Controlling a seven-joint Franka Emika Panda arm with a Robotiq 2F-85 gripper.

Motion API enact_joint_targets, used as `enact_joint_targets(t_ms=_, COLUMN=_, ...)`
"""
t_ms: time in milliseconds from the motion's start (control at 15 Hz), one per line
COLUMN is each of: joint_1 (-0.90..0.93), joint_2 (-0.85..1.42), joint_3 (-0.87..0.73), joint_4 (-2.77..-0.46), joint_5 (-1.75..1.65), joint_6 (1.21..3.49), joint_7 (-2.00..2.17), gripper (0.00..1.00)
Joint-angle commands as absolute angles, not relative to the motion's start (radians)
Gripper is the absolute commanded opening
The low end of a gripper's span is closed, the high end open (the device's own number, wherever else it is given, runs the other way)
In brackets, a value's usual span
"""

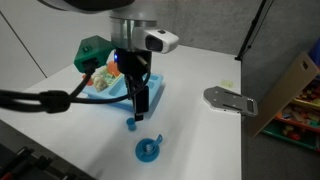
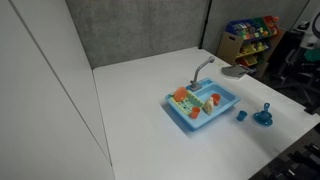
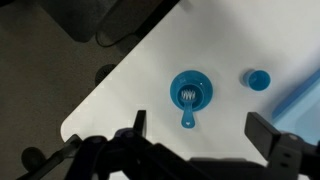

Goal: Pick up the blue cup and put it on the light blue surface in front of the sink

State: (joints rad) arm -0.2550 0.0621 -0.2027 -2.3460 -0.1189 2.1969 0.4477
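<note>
Since the blue cup (image 1: 131,124) stands free beside the sink (image 2: 180,112), the gripper (image 1: 139,103) hovers wide-fingered, presumably to straddle it.

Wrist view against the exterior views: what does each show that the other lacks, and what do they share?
Only the wrist view: the end effector plainly open, fingers wide apart. Only the exterior views: the whole sink, its grey faucet, the toys in it, the grey metal piece. Both: the blue cup, the blue dish, the white table.
</note>
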Motion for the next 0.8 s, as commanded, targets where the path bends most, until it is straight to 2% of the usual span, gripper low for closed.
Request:
enact_joint_targets(t_ms=0, joint_1=-0.243, joint_2=0.084, joint_3=-0.220, joint_4=-2.333, joint_5=-0.106, joint_6=2.199, joint_7=0.438, gripper=1.00)
enact_joint_targets(t_ms=333, joint_1=-0.231, joint_2=0.112, joint_3=-0.215, joint_4=-2.360, joint_5=-0.111, joint_6=2.257, joint_7=0.406, gripper=1.00)
enact_joint_targets(t_ms=733, joint_1=-0.170, joint_2=0.154, joint_3=-0.197, joint_4=-2.437, joint_5=-0.132, joint_6=2.440, joint_7=0.365, gripper=1.00)
